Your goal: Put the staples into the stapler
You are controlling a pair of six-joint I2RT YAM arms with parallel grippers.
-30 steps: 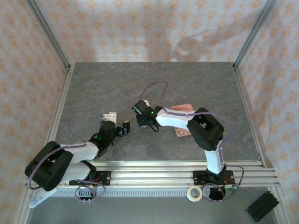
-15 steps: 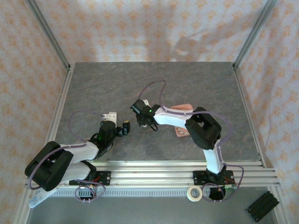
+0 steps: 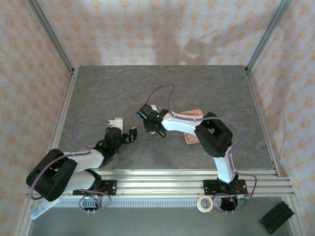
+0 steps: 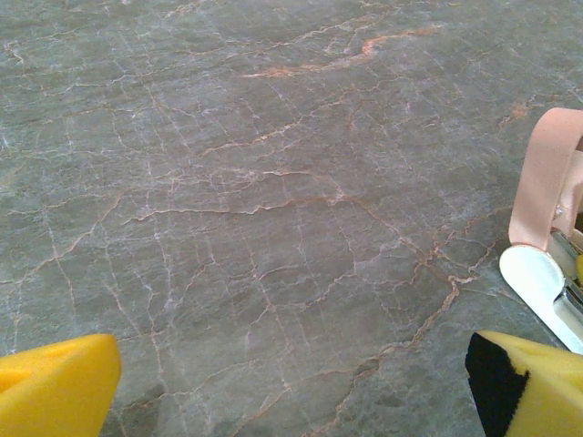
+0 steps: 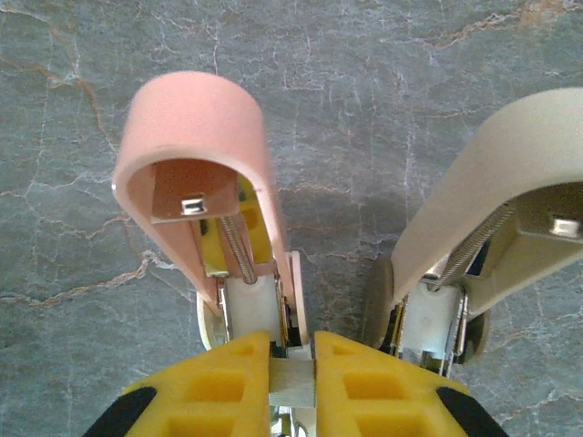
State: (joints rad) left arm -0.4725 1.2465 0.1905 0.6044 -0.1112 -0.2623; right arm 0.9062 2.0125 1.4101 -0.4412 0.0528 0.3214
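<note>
Two mini staplers stand with lids swung up in the right wrist view: a pink stapler (image 5: 196, 127) on the left and a beige one (image 5: 510, 164) on the right. My right gripper (image 5: 291, 350) is shut on a small silvery-grey strip of staples (image 5: 291, 387), right behind the pink stapler's open magazine. From above, the right gripper (image 3: 153, 129) points down at mid-table. My left gripper (image 3: 129, 135) sits just left of it, open, with bare table between its yellow fingertips (image 4: 59, 382). The pink stapler (image 4: 547, 182) shows at the right edge of the left wrist view.
A salmon-pink tray (image 3: 193, 114) lies partly under the right arm. A tape roll (image 3: 205, 203) and a black block (image 3: 275, 217) lie beyond the near rail. The grey marble table (image 3: 162, 83) has open room at the back and right.
The right wrist has shifted slightly left and away from the bases, with the strip still held. The left arm has not moved.
</note>
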